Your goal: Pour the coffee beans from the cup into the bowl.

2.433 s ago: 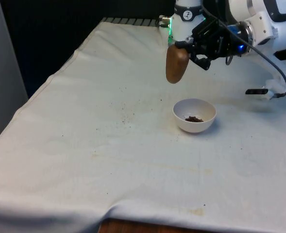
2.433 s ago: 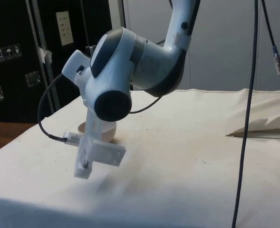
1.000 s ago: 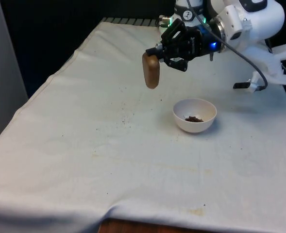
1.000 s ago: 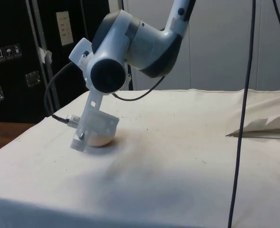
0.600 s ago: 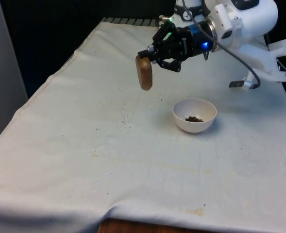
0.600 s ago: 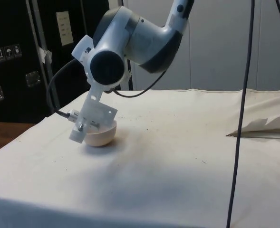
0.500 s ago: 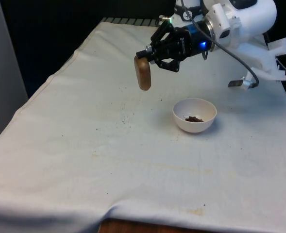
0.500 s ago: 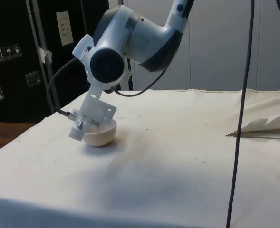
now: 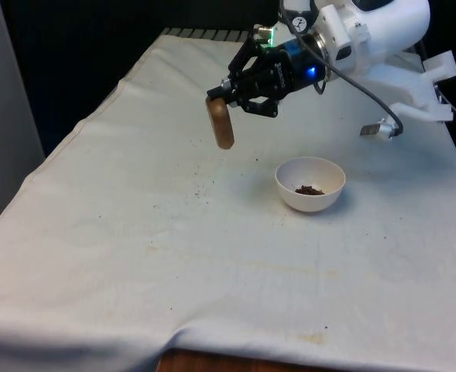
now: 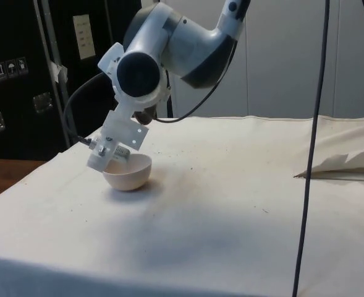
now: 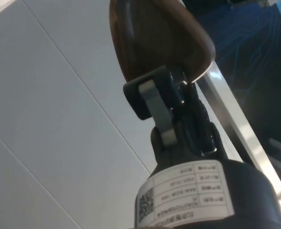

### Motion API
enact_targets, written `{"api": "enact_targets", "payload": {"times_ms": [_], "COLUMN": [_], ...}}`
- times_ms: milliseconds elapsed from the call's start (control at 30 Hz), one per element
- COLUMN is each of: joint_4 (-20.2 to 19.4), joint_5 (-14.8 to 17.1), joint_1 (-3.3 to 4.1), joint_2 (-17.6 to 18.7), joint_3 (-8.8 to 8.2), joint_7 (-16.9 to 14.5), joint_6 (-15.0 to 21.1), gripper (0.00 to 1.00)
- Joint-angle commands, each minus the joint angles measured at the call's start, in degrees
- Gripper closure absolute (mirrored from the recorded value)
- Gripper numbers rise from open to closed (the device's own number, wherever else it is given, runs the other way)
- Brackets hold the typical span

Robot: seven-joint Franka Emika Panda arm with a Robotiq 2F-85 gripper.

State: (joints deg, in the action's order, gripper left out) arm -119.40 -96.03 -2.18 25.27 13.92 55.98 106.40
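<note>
One brown wooden cup [image 9: 221, 124] hangs pinched in the gripper [image 9: 229, 91], above the cloth; the white bowl [image 9: 310, 184] of coffee beans [image 9: 309, 189] sits below, off to the front view's right.

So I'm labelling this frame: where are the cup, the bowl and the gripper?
cup [image 9: 223, 126], front view, on its brown side.
bowl [image 9: 289, 194], front view, on its outer white wall.
gripper [image 9: 228, 94], front view, between its fingertips at the cup's rim.

Fingers [image 9: 226, 94] clamped, wrist tilted sideways
</note>
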Motion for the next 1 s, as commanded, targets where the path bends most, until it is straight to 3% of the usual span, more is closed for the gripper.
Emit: {"api": "enact_targets", "payload": {"times_ms": [0, 167, 200, 233, 500, 533, 567, 800, 833, 867, 967], "joint_4": [-0.23, -0.23, 0.00, -0.17, 0.11, 0.17, 0.17, 0.69, 0.69, 0.74, 0.92], "joint_5": [0.52, 1.55, 1.03, 1.78, 3.32, 2.81, 3.55, 4.93, 4.47, 5.16, 5.73], "joint_1": [-0.57, -0.57, -0.06, -0.57, -0.63, -0.06, -0.57, -0.57, -0.06, -0.57, -0.57], "joint_2": [-0.46, -0.80, -0.46, -0.86, -1.09, -0.86, -1.09, -0.92, -0.86, -0.92, -0.86], "joint_3": [0.11, -0.80, -0.92, -0.97, -2.64, -2.81, -2.81, -4.30, -4.47, -4.47, -5.04], "joint_7": [-0.34, -0.40, 0.00, -0.40, -0.46, 0.00, -0.46, -0.63, -0.06, -0.63, -0.74], "joint_6": [1.49, 3.38, 2.06, 3.78, 7.33, 6.07, 7.68, 10.94, 9.91, 11.29, 12.83], "gripper": [0.99, 0.99, 0.99, 0.99, 0.99, 0.99, 0.99, 0.99, 0.99, 0.99, 0.99]}}
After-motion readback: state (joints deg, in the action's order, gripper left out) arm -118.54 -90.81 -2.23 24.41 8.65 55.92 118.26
